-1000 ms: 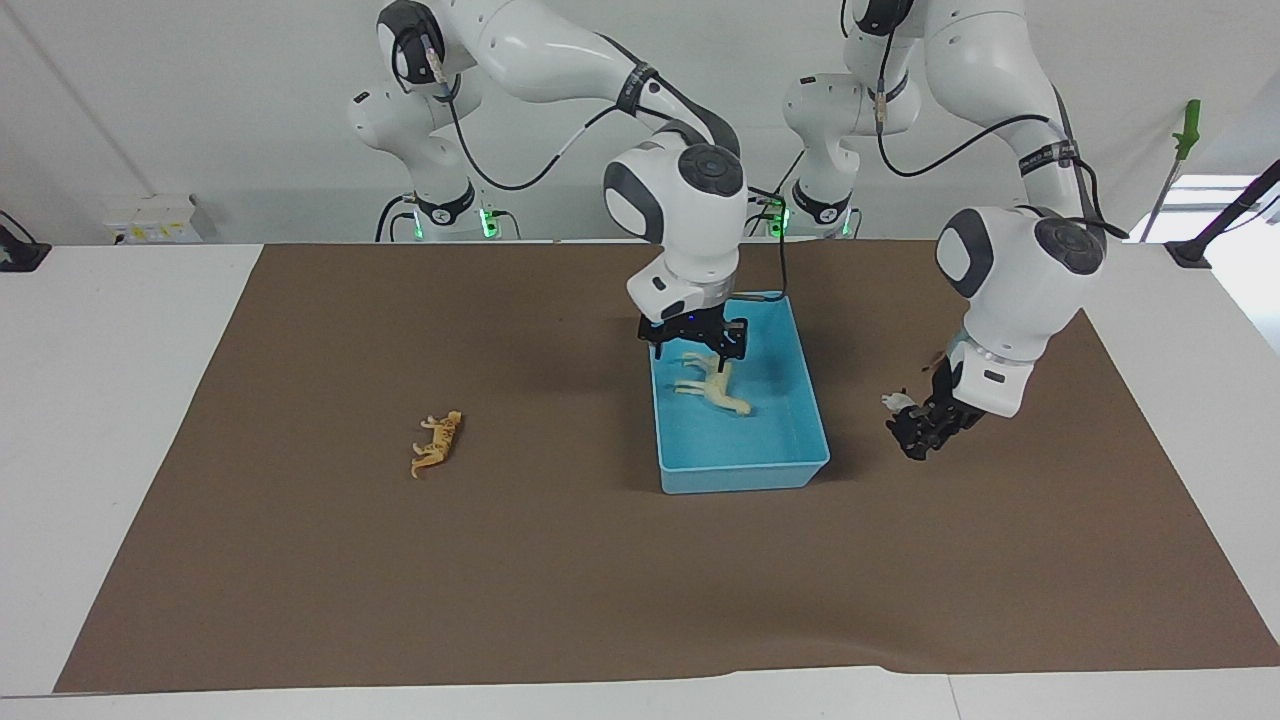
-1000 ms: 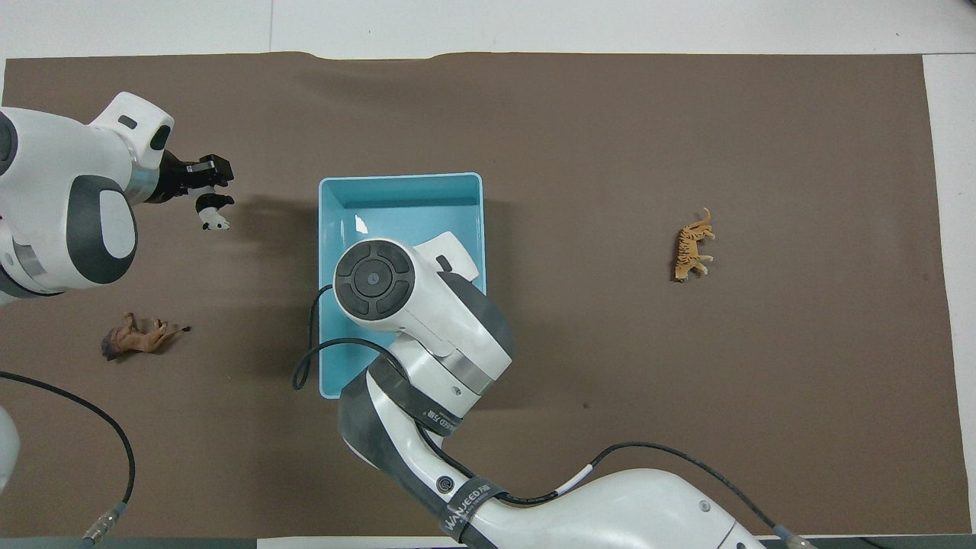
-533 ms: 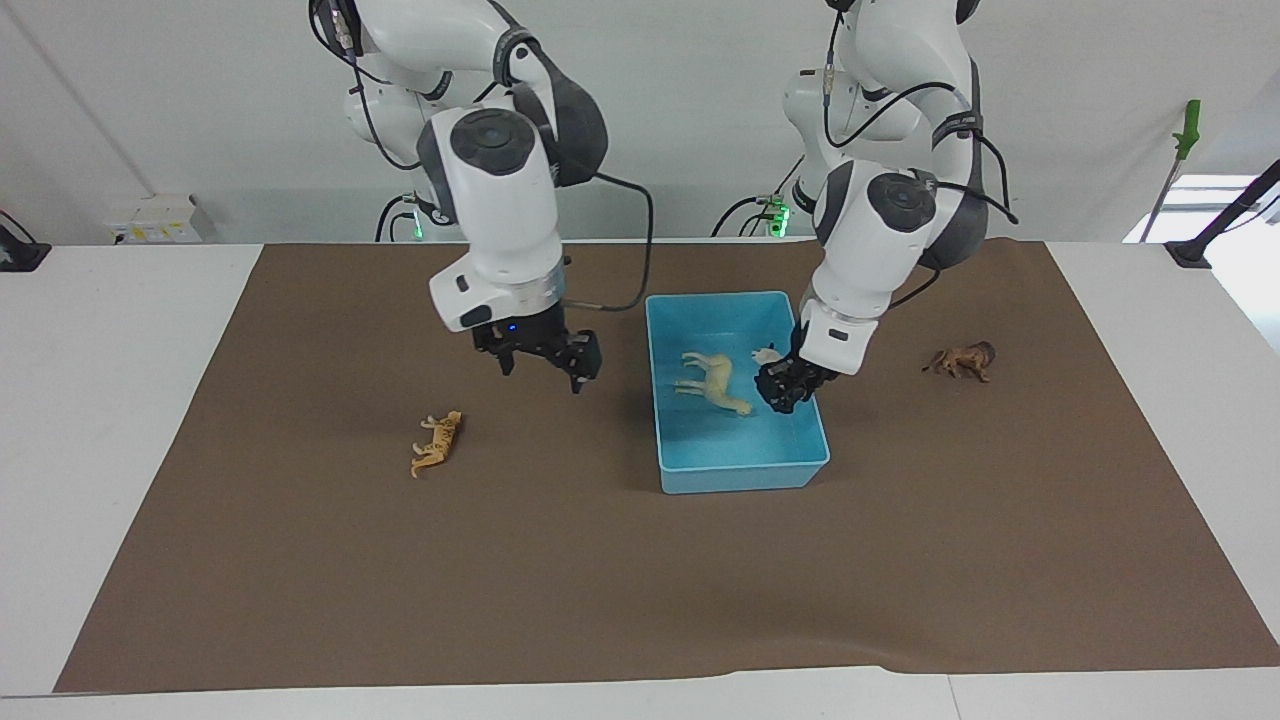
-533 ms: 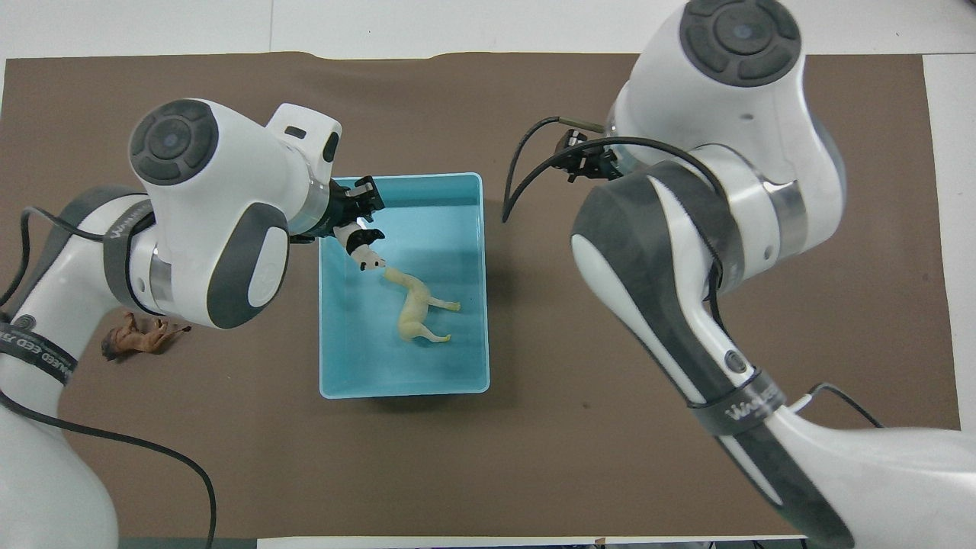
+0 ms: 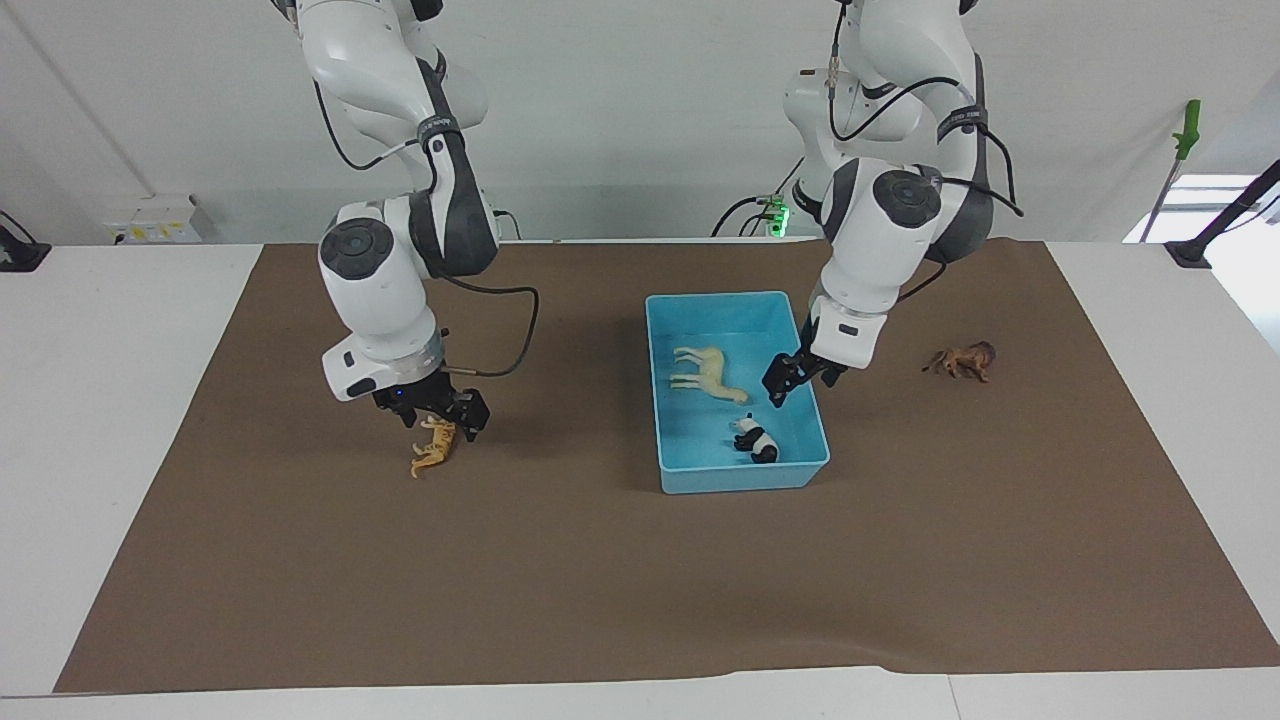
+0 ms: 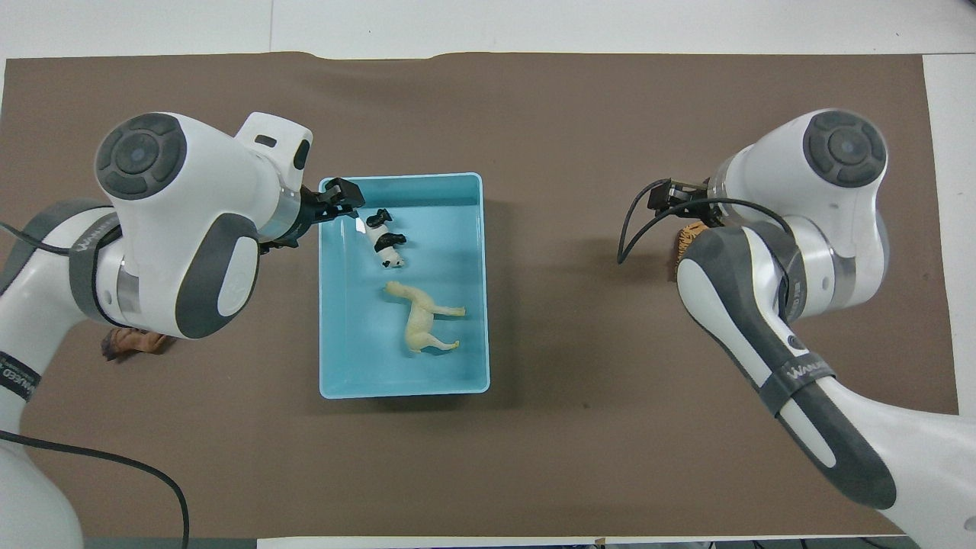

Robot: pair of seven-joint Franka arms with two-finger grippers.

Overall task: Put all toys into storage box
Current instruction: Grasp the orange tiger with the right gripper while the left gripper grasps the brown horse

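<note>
Looking from the facing view first: left gripper hanging over the storage box wall on the left arm's end, jaws spread, holding nothing. Panda lying in the box, farther from the robots than the cream horse, also in there. Right gripper down right over the orange tiger, jaws apart, not clamped on it as far as visible. Brown lion out on the brown mat toward the left arm's end.

Switching to overhead: left gripper at the box corner, empty, panda just beside it, horse mid-box. Tiger mostly hidden under the right arm. Lion peeking out under the left arm.
</note>
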